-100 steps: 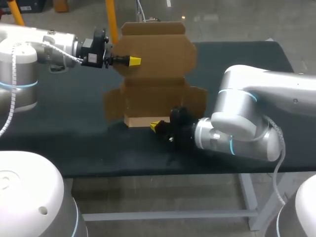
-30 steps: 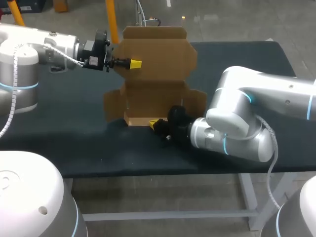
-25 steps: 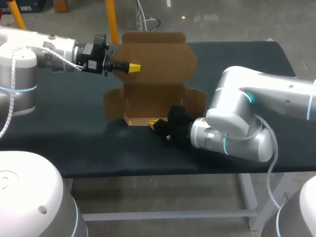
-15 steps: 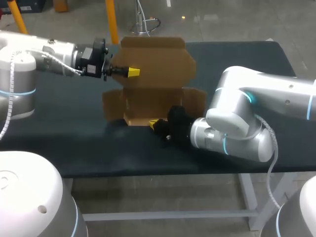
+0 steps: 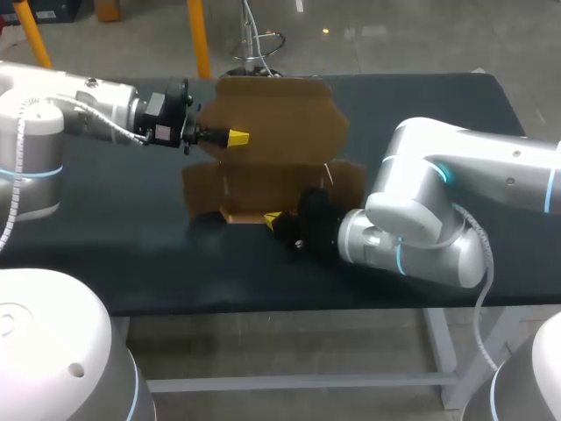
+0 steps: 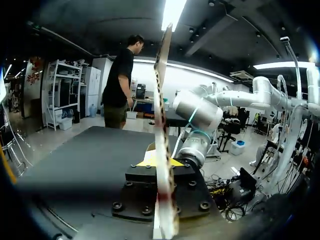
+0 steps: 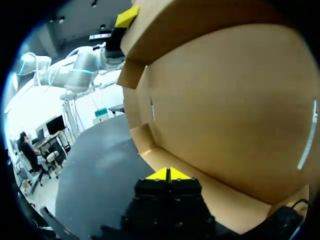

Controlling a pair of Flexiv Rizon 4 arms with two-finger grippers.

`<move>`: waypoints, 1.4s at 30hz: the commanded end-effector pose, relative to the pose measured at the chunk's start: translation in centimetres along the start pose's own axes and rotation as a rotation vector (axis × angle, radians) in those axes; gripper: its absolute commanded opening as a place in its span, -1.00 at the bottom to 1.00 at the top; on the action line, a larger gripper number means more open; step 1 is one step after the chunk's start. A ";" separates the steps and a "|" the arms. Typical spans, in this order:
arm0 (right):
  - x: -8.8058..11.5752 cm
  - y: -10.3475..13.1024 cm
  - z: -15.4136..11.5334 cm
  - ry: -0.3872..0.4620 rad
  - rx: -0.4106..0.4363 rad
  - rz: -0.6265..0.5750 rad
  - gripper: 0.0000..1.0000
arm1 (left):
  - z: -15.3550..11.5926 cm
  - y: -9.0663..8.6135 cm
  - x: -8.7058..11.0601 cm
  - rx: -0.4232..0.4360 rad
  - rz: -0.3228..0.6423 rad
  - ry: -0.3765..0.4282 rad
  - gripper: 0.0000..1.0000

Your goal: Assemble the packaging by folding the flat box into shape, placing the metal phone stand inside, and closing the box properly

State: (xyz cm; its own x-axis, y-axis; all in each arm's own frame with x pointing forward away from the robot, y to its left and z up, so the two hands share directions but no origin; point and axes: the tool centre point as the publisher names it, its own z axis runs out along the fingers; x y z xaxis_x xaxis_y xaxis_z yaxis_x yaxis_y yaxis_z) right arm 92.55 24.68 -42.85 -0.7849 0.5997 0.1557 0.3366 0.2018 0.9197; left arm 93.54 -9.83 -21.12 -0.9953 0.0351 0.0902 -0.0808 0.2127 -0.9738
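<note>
The brown cardboard box (image 5: 267,175) stands half folded at the table's middle, side flaps spread. Its big lid (image 5: 276,114) leans forward over the base. My left gripper (image 5: 235,137) is shut on the lid's left edge; in the left wrist view the lid (image 6: 161,95) runs edge-on between the fingers of that gripper (image 6: 160,163). My right gripper (image 5: 275,219) is shut, its tips against the box's low front wall. In the right wrist view the right gripper (image 7: 169,173) meets the wall's foot, with the box's inside (image 7: 225,115) ahead and the left gripper (image 7: 127,16) above. No phone stand is in view.
The black table (image 5: 114,237) carries only the box. My right arm's bulky elbow (image 5: 412,228) lies low over the table's front right part. The left arm comes in over the table's left side.
My left gripper has swung the lid down and forward over the box base, coming lower and slightly nearer. The right arm has shifted slightly left and down, and now keeps still against the front wall.
</note>
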 end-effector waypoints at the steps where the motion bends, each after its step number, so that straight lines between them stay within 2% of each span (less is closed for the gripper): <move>1: 0.1 -0.5 0.5 -0.085 -0.007 -0.002 -1.00 | 0.1 0.4 0.8 -0.001 0.009 -0.016 -1.00; 22: 0.1 -0.5 0.5 -0.085 -0.007 -0.002 -1.00 | 0.7 1.6 2.7 0.013 0.042 -0.037 -1.00; 42: 0.1 -0.5 0.5 -0.085 -0.007 -0.002 -1.00 | 1.1 1.9 2.9 0.022 0.042 -0.046 -1.00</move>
State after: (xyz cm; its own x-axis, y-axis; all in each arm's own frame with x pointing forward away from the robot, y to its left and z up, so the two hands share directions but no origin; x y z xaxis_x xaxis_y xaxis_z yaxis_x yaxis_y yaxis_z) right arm 92.59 24.65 -42.87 -0.7845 0.6003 0.1554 0.3367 0.2019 0.9197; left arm 90.53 -10.32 -22.58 -0.9992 -0.0010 0.0390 -0.0385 0.1912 -0.9808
